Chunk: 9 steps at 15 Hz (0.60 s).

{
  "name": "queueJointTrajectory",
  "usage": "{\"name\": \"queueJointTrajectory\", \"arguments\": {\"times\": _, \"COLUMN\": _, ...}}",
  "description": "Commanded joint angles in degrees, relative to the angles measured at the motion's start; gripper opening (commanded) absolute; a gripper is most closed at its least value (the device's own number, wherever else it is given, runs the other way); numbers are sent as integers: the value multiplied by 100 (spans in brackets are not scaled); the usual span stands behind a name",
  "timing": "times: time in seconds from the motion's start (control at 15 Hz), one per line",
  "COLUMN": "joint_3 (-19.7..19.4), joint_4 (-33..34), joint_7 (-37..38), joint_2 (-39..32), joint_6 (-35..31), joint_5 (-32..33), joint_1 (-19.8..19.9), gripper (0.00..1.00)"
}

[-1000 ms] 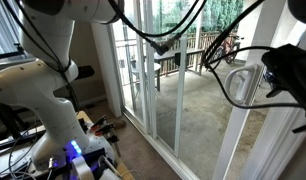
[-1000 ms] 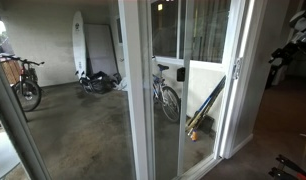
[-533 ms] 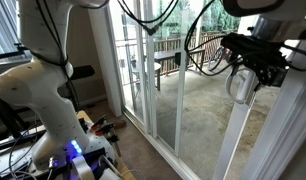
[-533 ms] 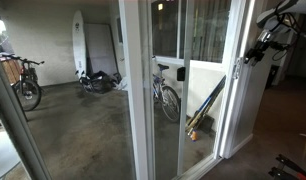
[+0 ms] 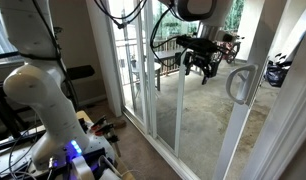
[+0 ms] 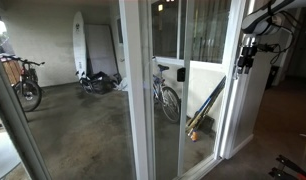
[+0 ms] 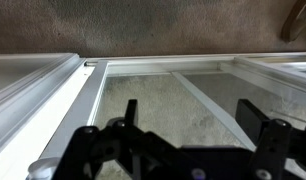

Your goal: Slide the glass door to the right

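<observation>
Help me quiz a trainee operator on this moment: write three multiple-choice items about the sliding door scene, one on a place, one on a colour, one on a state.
1. Where is the tool relative to the door's loop handle?
A. clamped on it
B. in the air, apart from it
C. resting on the floor

2. What colour is the door frame?
A. white
B. black
C. brown

3. How do the tool's jaws stand?
A. open, holding nothing
B. shut on the handle
C. shut on a cloth

Answers:
1 B, an exterior view shows a clear gap between tool and handle.
2 A, both exterior views show white stiles.
3 A, the wrist view shows the fingers apart with nothing gripped between them.
</observation>
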State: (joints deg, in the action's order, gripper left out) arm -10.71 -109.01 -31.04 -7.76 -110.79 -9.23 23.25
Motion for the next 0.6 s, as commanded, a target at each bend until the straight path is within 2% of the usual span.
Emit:
{"name": "queueJointTrajectory", "arguments": {"times": 0.0, "joint_3": 67, "joint_4": -1385, "joint_7": 694, "joint_2": 985, "joint_6": -476, "joint_5": 364, "joint_1": -623, "gripper": 100}}
{"name": "queueJointTrajectory", "arguments": {"times": 0.2, "joint_3": 315, "joint_4": -2093, "joint_7": 1445, "joint_2": 1391, "joint_6": -725, "joint_5": 345, "joint_1": -1176, "gripper": 100}}
{"name": "queueJointTrajectory", "arguments": {"times": 0.27, "joint_3": 98, "joint_4": -1431, "joint_7": 978, "joint_2": 896, "joint_6": -378, "joint_5": 186, "joint_1": -1049, "gripper": 100}}
{"name": "queueJointTrajectory", "arguments": {"times": 0.4, "joint_3": 230, "joint_4": -1798, "joint_7": 1319, "joint_2": 1122, "joint_6": -536, "joint_5": 200, "joint_1": -1291, "gripper": 100}}
{"name": "queueJointTrajectory", "arguments": {"times": 0.53, "joint_3": 249, "joint_4": -1915, "joint_7": 1374, "joint_2": 1221, "joint_6": -579, "joint_5": 207, "joint_1": -1326, "gripper": 100}}
